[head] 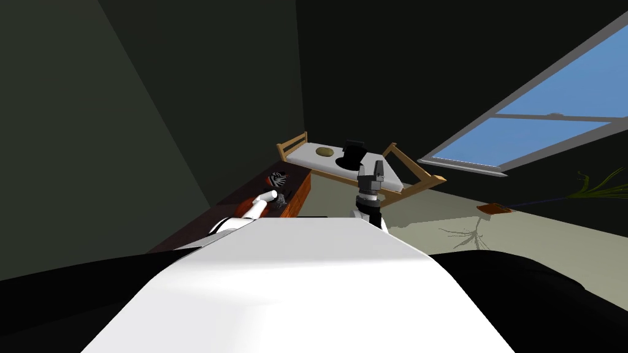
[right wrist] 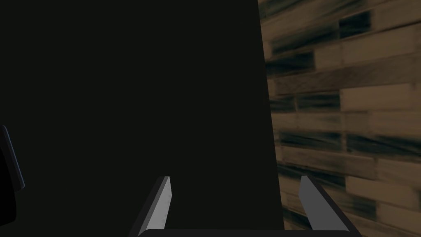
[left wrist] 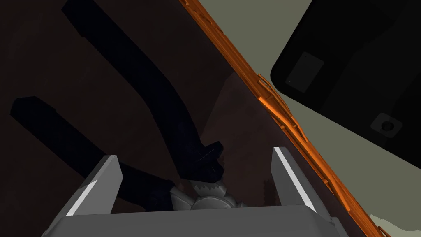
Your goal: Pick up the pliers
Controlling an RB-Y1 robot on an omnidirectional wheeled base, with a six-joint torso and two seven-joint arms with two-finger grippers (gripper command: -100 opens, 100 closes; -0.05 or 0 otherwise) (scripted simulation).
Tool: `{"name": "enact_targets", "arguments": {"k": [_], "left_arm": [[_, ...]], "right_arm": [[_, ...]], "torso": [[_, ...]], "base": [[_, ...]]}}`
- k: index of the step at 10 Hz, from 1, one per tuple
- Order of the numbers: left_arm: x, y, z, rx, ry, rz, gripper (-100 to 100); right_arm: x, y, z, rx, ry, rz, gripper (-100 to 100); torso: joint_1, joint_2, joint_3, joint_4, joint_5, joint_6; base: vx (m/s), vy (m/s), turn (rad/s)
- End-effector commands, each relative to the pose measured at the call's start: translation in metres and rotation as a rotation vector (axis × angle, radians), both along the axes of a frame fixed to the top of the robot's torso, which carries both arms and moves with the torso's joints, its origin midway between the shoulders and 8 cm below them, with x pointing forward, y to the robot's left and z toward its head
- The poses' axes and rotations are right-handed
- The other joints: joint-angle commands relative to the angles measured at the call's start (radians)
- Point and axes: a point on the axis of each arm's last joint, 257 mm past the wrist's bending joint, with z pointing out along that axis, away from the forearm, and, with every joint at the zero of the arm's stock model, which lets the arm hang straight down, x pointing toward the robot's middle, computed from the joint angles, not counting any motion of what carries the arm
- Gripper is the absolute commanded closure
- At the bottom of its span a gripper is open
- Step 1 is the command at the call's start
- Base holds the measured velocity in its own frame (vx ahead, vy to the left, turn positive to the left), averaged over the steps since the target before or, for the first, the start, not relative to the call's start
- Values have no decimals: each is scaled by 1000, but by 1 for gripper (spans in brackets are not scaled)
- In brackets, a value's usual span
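Our left arm (head: pixel 256 207) reaches forward and to our left, low over a dark reddish-brown table (head: pixel 202 228), with the white forearm slanting down to it. The left gripper (head: pixel 279 197) sits at the end of the arm, just above the tabletop near its orange front edge (left wrist: pixel 267 95).

In the left wrist view the left gripper (left wrist: pixel 195 154) points down along the table's surface. Its two fingers (left wrist: pixel 287 177) are spread wide and grip nothing. The pliers (left wrist: pixel 164 107) lie flat on the table right under this hand. Their grey toothed head (left wrist: pixel 207 197) rests between the fingers, close against the gripper's dark body, with a gap to the finger on the orange-edge side. The two long dark handles run away from the gripper and splay apart. One handle passes close by the other finger, and we cannot tell whether they touch.

Further along the table lies a small striped object (head: pixel 276 179).

Our right arm (head: pixel 368 205) is raised in front of the chest with the forearm nearly upright. The right gripper (head: pixel 377 167) points up and away from us, in front of a wooden-framed bed (head: pixel 294 142) that carries a black hat (head: pixel 352 154). The right wrist view shows its fingers (right wrist: pixel 162 201) parted and holding nothing.
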Motion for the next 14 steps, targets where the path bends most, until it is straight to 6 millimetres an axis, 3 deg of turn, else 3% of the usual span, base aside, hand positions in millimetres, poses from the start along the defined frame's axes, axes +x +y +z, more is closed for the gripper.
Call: {"name": "enact_targets", "arguments": {"k": [1,3,4,8,9,10,13,14], "left_arm": [[-5,-5,-8,1,-2,2,-100],[-6,-7,-10,0,0,2,-100],[-6,-7,-10,1,-2,2,100],[-6,-7,-10,0,-2,3,100],[-6,-7,-10,0,-2,3,0],[1,1,1,1,-2,0,100],[6,4,6,2,-4,-2,100],[5,4,7,1,-2,-2,0]], "right_arm": [[0,0,0,0,0,0,0],[0,0,0,0,0,0,0],[0,0,0,0,0,0,0],[0,0,0,0,0,0,0],[0,0,0,0,0,0,0],[0,0,0,0,0,0,0],[0,0,0,0,0,0,0],[0,0,0,0,0,0,0]], "torso": [[0,0,0,0,0,0],[0,-1,0,0,0,0],[-1,1,0,0,0,0],[0,0,-1,-1,1,1],[0,0,-1,-1,1,1],[0,0,-1,-1,1,1],[-2,4,2,0,0,1],[-1,2,1,0,0,1]], "base": [[60,30,-17],[40,21,-7],[0,0,0],[0,0,0],[0,0,0],[-47,-27,21],[-57,-29,15],[-6,-3,0]]}}
